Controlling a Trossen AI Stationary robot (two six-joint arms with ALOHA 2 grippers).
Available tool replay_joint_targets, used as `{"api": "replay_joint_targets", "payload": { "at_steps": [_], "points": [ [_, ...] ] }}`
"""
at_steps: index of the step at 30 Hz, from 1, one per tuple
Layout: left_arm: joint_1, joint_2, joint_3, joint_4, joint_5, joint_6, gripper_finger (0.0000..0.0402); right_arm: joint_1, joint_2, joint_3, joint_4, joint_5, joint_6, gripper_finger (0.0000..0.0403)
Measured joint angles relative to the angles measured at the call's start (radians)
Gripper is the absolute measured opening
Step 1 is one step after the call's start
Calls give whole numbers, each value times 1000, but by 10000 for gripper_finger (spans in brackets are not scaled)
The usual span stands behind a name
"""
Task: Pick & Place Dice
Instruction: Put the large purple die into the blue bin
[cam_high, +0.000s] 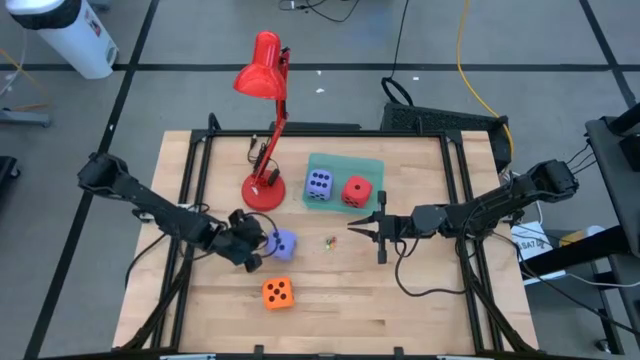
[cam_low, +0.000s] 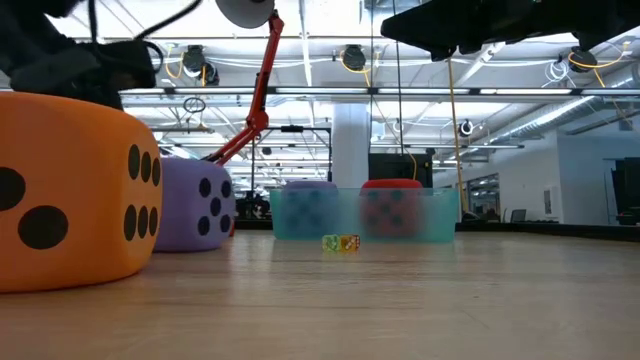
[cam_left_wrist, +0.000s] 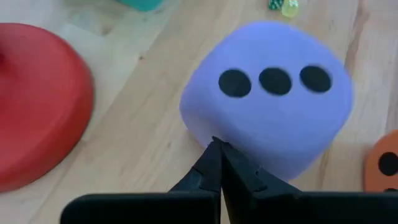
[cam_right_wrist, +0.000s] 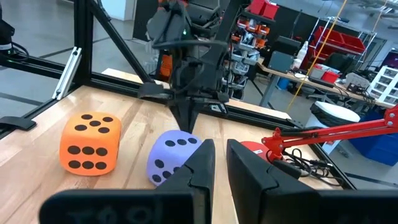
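Purple die (cam_high: 319, 184) and red die (cam_high: 356, 190) sit in the tray; another purple die (cam_high: 284, 244) and orange die (cam_high: 278, 292) rest on the table.

A red desk lamp (cam_high: 265, 120) stands beside the teal tray (cam_high: 372, 166) (a few tiny dice (cam_low: 341, 243) nearby).

Landmark: teal tray (cam_high: 345, 166). It holds a purple-blue die (cam_high: 319, 185) and a red die (cam_high: 356, 191) side by side, leaving little room inside. A red desk lamp (cam_high: 263, 185) stands just beside its left edge, blocking approach there. In front, a few tiny dice (cam_high: 328, 240) lie on otherwise open tabletop. The tray's right side is unobstructed.
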Motion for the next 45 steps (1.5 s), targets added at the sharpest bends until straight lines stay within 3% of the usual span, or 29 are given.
{"api": "replay_joint_targets", "payload": {
  "at_steps": [8,24,29,36,40,45],
  "points": [
    [81,118,0,232,171,225,3,0,0,0,0,0,0,36],
    [174,211,0,432,312,431,4,0,0,0,-1,0,-9,36],
    [164,151,0,371,256,469,7,0,0,0,-24,57,0,38],
    [84,-30,-1,221,0,445,5,-3,0,0,-46,104,77,70],
    [7,-128,-19,245,-130,496,3,-13,1,42,-181,105,175,105],
    [-89,-205,-81,333,-202,542,3,-24,35,116,-315,101,254,151]
  ]
}}
